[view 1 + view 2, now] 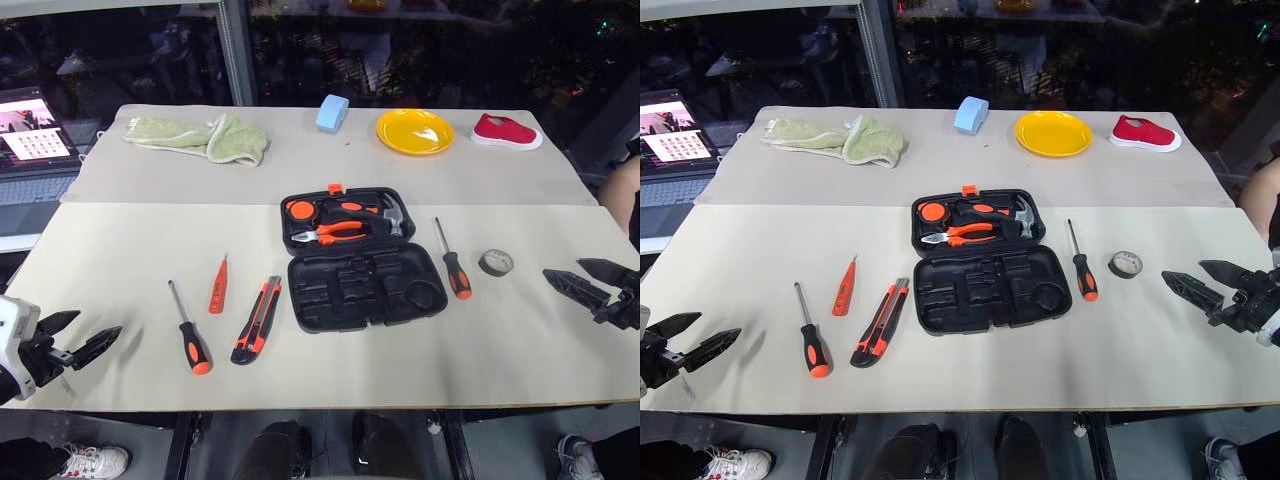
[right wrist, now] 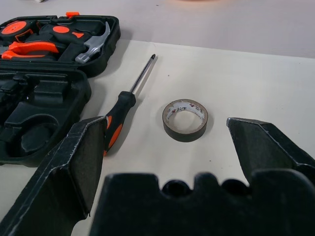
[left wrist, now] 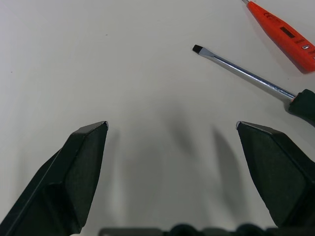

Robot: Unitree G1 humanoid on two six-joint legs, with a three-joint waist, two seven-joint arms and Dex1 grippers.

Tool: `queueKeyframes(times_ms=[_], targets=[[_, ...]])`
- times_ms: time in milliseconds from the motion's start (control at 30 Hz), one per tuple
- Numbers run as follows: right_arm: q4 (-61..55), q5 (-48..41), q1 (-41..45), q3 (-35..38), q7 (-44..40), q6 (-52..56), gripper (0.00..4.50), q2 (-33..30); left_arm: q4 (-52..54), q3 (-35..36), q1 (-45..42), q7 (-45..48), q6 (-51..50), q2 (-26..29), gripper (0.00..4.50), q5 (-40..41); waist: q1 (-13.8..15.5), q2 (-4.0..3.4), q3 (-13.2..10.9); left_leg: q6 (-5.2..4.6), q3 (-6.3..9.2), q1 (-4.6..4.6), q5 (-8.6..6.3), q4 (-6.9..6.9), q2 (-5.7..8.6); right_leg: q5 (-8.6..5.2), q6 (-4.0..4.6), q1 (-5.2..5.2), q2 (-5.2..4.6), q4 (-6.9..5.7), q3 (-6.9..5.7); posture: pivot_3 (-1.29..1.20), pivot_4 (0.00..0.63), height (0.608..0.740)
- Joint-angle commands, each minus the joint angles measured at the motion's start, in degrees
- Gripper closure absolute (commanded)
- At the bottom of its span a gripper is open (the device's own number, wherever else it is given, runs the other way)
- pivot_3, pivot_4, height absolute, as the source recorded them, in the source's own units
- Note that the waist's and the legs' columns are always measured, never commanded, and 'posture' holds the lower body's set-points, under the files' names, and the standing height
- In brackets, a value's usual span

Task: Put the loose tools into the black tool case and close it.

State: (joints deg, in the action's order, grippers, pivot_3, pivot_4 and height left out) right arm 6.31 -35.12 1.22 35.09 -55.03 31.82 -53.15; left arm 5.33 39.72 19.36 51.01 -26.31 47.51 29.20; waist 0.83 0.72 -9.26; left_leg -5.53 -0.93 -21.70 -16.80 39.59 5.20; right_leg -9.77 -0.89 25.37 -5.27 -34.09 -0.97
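Left claw [image 1: 85, 340] wide apart, empty, over near bench [image 1: 120, 260] edge; right claw [image 1: 590, 285] same.

Screwdriver [image 1: 189, 333], knife [image 1: 258, 320], tester [image 1: 218, 286] left of open case [image 1: 362, 262]; second screwdriver [image 1: 452, 262], tape roll [image 1: 496, 262] right.

Risks:
- round shafts roll under pinch
- tape skids off
- tool outside recess blocks lid
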Motion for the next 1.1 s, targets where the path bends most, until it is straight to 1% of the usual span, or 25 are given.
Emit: queueKeyframes(times_ms=[33,200,333,400,467,600,633,733,833,933,1100], targets=[[-1.9,-0.6,0.7,0.8,0.0,0.2,0.01,-0.8,1.4,0.8,0.8,-0.6,0.8,0.4,0.0,-1.3,0.0,0.0,0.0,0.01,0.0,0.0,0.01,0.0,0.0,0.0,0.0,0.0,0.0,0.0,0.0,0.0,0.15,0.732],[-3.2,0.3,0.7,0.2,0.5,-0.5,0.01,-1.1,1.8,-0.8,0.1,-2.6,-0.5,-0.1,0.0,-2.4,0.0,0.0,0.0,0.05,-0.01,0.0,0.03,0.0,0.0,0.0,0.0,-0.01,0.0,0.0,0.01,0.0,0.15,0.732],[-7.6,-1.1,0.9,0.4,0.9,1.1,0.01,-1.4,6.8,-0.8,-0.7,-4.2,-8.5,0.7,0.0,1.2,0.0,0.0,0.0,0.0,0.0,-0.01,0.0,0.0,0.0,0.01,0.0,0.0,0.0,-0.02,0.01,0.0,0.15,0.732],[-13.5,-2.3,0.4,-0.7,0.2,2.1,0.01,-1.7,11.9,-1.1,-2.4,-8.6,-17.1,1.3,0.0,3.3,0.1,0.0,0.0,0.01,0.0,-0.01,0.01,0.01,0.0,0.01,0.0,0.0,0.0,-0.03,0.0,0.0,0.15,0.732],[-20.3,-5.3,1.5,-2.3,0.1,4.7,0.01,-1.7,17.5,-0.9,-4.0,-12.4,-28.8,1.7,0.0,8.3,0.0,0.0,0.0,0.1,0.0,-0.02,0.06,0.03,0.0,0.01,-0.01,0.01,0.02,-0.06,0.0,0.0,0.15,0.732],[-29.8,-10.3,6.2,-6.7,1.5,8.5,0.01,-1.6,24.2,-0.4,-8.7,-20.0,-48.6,1.2,0.0,13.8,-0.3,0.01,0.0,0.2,0.01,0.09,0.12,0.03,0.01,0.01,-0.02,-0.03,0.1,-0.13,0.02,0.0,0.15,0.732],[-31.7,-11.5,7.8,-8.3,1.8,9.2,0.01,-1.5,25.8,-0.4,-10.5,-21.5,-53.8,0.8,0.0,15.0,-0.3,0.04,0.0,0.22,0.01,0.12,0.13,0.03,0.0,0.01,-0.02,-0.04,0.12,-0.14,0.02,0.0,0.15,0.732],[-35.5,-13.5,11.5,-12.2,2.5,10.2,0.01,-0.8,28.1,0.1,-15.1,-26.6,-64.0,-2.0,0.0,21.0,-0.2,0.06,0.0,0.33,0.03,0.17,0.19,0.05,0.01,0.01,-0.02,-0.06,0.15,-0.24,0.0,0.0,0.15,0.732],[-37.3,-14.9,13.3,-14.9,2.3,10.4,0.01,-0.2,29.3,-1.5,-16.3,-35.0,-66.2,-4.6,0.0,23.5,0.0,0.14,-0.1,0.35,0.06,0.25,0.2,0.06,0.05,0.01,-0.02,-0.12,0.13,-0.3,0.0,0.0,0.15,0.732],[-38.1,-15.7,14.1,-17.0,2.0,9.9,0.01,0.5,28.9,-1.9,-18.0,-43.3,-66.2,-7.8,0.0,28.7,0.2,0.15,0.0,0.37,0.13,0.31,0.21,0.06,0.07,0.01,-0.01,-0.14,0.13,-0.3,-0.01,0.0,0.15,0.732],[-39.3,-14.1,12.1,-20.5,0.8,7.1,0.01,3.1,26.8,-3.5,-18.0,-57.9,-66.2,-9.6,0.0,41.3,0.4,0.17,0.0,0.54,0.15,0.42,0.31,0.08,0.1,0.01,0.02,-0.21,0.1,-0.52,0.06,0.0,0.15,0.732]])
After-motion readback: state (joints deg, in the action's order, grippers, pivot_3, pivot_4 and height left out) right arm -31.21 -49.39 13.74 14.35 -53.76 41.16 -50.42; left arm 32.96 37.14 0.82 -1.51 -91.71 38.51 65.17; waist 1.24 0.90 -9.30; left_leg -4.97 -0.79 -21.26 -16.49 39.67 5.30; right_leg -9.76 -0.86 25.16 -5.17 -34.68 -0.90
